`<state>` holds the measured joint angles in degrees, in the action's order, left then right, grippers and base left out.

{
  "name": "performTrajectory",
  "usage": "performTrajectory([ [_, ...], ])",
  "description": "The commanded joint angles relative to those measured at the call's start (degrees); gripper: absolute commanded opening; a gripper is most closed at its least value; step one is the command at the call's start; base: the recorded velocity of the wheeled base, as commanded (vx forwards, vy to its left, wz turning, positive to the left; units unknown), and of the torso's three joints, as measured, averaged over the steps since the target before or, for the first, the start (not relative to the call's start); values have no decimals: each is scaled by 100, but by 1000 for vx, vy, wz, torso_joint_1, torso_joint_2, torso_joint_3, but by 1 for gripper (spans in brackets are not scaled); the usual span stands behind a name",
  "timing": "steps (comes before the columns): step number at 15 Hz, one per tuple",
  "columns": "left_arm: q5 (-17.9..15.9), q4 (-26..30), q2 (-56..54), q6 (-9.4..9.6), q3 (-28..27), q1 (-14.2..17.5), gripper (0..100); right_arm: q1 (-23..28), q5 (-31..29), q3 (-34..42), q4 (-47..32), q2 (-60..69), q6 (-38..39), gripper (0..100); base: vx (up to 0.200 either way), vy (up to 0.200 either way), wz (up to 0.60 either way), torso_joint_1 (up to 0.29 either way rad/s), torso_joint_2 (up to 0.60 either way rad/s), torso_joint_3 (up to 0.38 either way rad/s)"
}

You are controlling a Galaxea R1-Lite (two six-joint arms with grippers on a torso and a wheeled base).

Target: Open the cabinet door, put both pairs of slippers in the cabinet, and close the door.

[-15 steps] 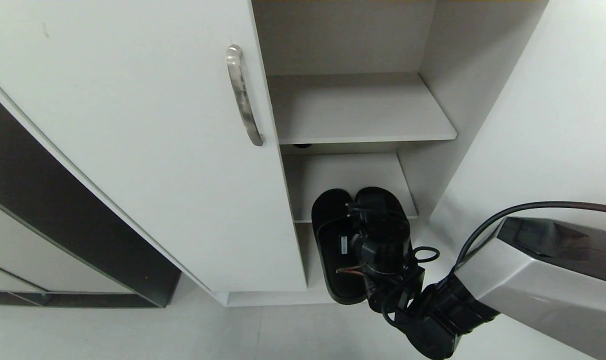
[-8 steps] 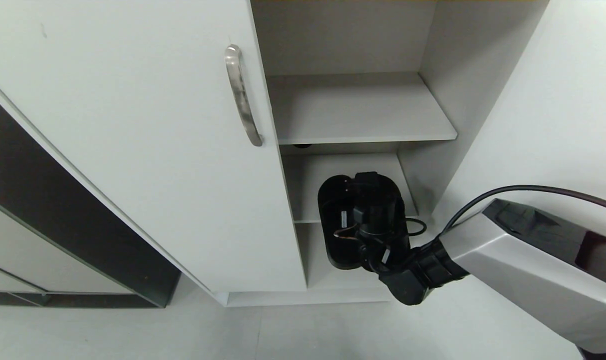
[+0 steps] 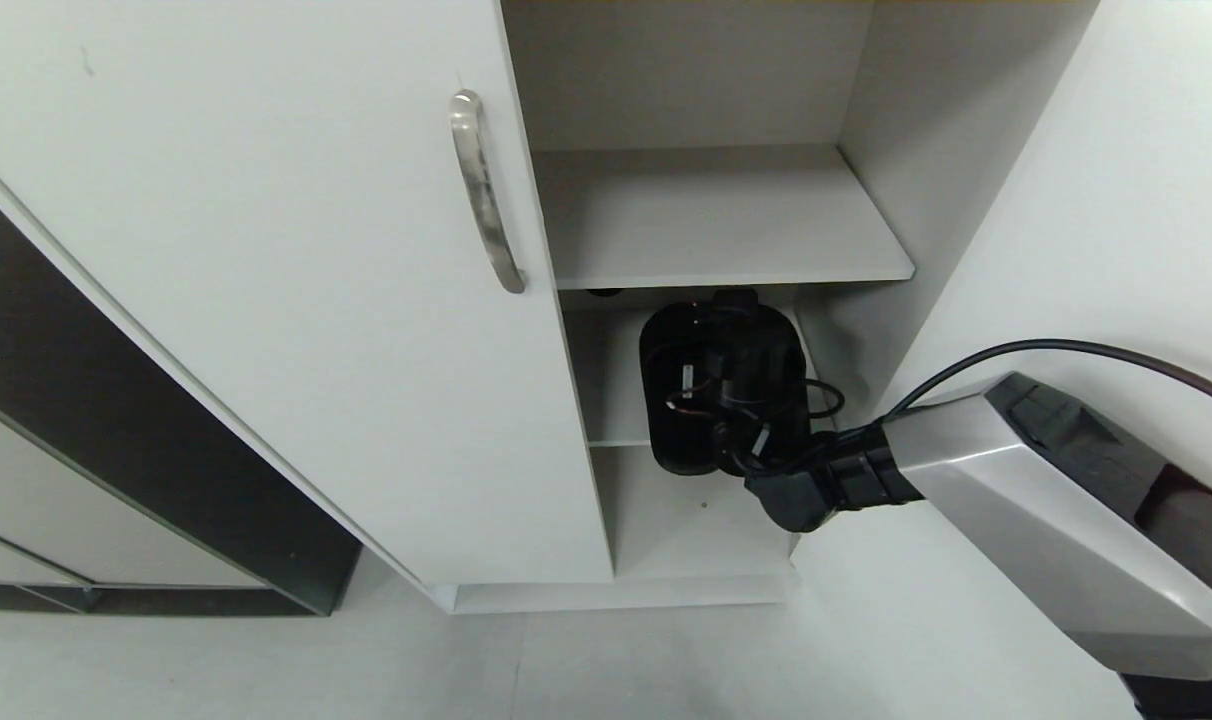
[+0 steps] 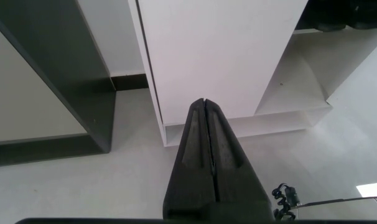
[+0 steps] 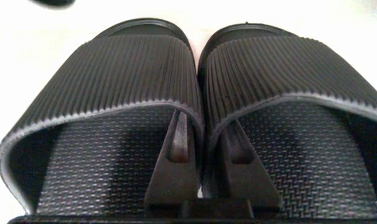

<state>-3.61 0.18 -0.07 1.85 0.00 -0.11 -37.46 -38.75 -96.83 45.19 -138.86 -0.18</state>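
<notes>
The pair of black slippers (image 3: 671, 400) hangs low over the cabinet's middle shelf (image 3: 611, 400), toes toward the back and heels past the front edge; you cannot tell whether the soles touch the shelf. Your right pincer (image 5: 204, 142) is clamped narrow on the two inner strap edges, one finger tucked inside each slipper, pressing the pair side by side. The step in hand looks like the set-down, so carry them deeper until the heels clear the edge, or the door will likely catch them. Mind the upper shelf (image 3: 716, 220) just above the toes. Lay the soles flat before you let go, then draw straight back so the fingers slip out from under the straps without dragging the pair along. Your left pincer (image 4: 204, 106) is closed on nothing, over the floor before the closed left door (image 3: 266, 250), well apart; leave it there.
</notes>
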Motion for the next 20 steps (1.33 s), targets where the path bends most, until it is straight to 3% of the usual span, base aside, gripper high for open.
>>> performTrajectory([
  [1,9,-1,7,-1,0,2,0,72,-1,-416,-107,-264,1,0,0,0,0,0,0,0],
  [12,9,-1,7,-10,0,2,0,178,-1,-635,-195,-537,1,0,0,0,0,0,0,0],
  [13,9,-1,7,-10,0,2,0,169,-9,-627,-221,-528,1,100,0,0,0,0,0,0],
  [16,9,-1,7,-10,0,2,0,-24,-71,-161,-204,-211,-8,100,0,0,0,0,0,0],
  [20,9,-1,7,-10,0,2,0,-473,-282,1377,262,817,-26,100,0,0,0,0,0,0],
])
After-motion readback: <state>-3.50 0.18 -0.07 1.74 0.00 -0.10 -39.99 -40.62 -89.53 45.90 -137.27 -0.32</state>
